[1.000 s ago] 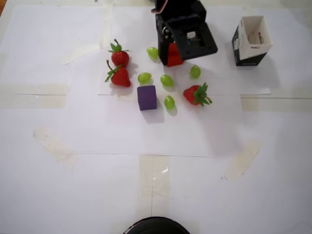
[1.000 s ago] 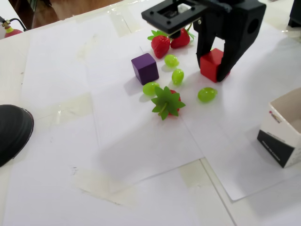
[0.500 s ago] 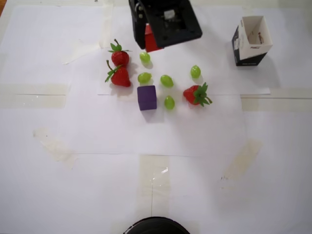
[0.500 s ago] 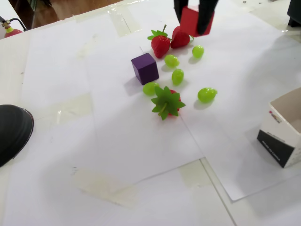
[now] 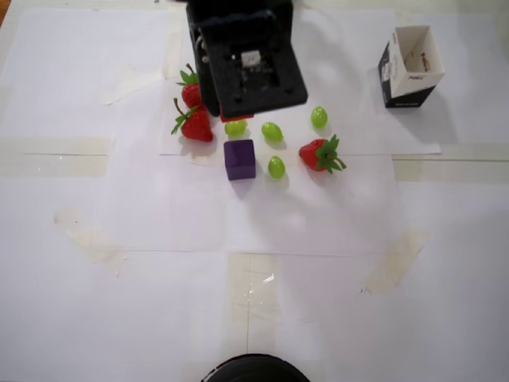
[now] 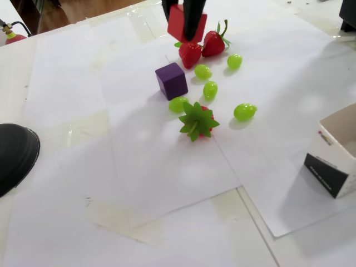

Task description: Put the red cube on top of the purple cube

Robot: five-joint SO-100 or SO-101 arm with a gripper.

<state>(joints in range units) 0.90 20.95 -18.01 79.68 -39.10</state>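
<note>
— Gripper (image 6: 186,25) first, please: what do you see there?

— Your gripper is closed on the red cube (image 6: 179,22) and holds it in the air. In the fixed view 1 dark finger (image 6: 193,16) crosses the front face of the cube, and the cube hangs above the 2 strawberries (image 6: 190,53) at the far side of the paper.

— And from above?

— In the overhead view the black body of the arm (image 5: 246,56) covers the upper middle. Only a thin red edge (image 5: 236,118) shows under its lower border (I believe it is the cube, but it is too small to be sure).

— Where is the purple cube?

— You find the purple cube (image 5: 239,159) resting on the white paper (image 5: 318,215), below the arm in the overhead view. It is not under the red cube; it is nearer to the camera in the fixed view (image 6: 171,80). 1 green grape (image 5: 235,126) lies just above it in the overhead view and another grape (image 5: 276,167) just beside it on the right.

— Other things?

— 1 more strawberry (image 5: 320,154) lies to the right of that grape, and an open carton box (image 5: 409,68) stands well apart at the upper right.
</note>
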